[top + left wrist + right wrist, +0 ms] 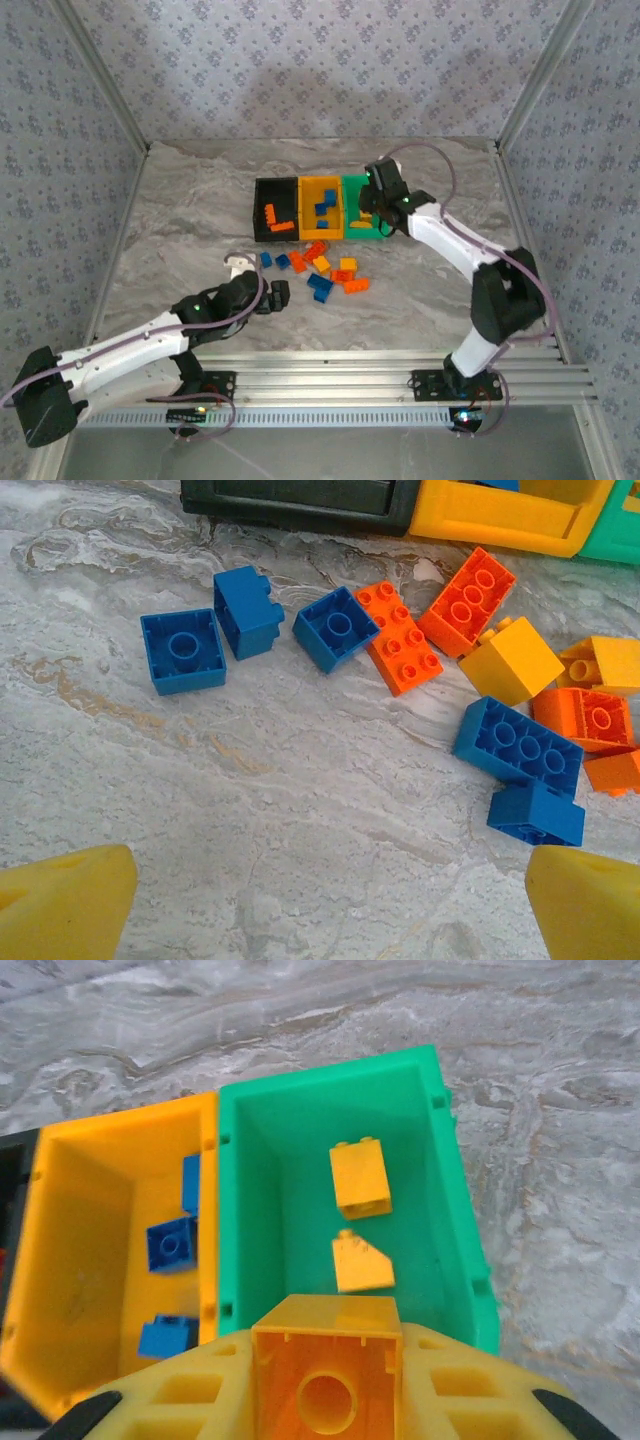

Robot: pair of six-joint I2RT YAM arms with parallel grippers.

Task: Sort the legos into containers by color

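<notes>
My right gripper [325, 1385] is shut on a yellow-orange lego [325, 1360], held hollow side up just above the near end of the green container [250, 1180]. Two yellow-orange legos [360, 1177] lie inside that container. The yellow-orange container [90, 1220] beside it holds blue legos [170, 1245]. The black container [262, 190] has red-orange legos [272, 215] in it. Loose blue [183, 650], red-orange [400, 638] and yellow-orange legos [510, 660] lie scattered on the table. My left gripper [330, 900] hangs open over bare table just short of them, nothing between its fingers [65, 900].
The three containers stand joined in a row at mid table [321, 207]. The loose pile [320, 272] lies in front of them, between the two arms. Marble tabletop [180, 230] stretches to the left, with patterned walls around it.
</notes>
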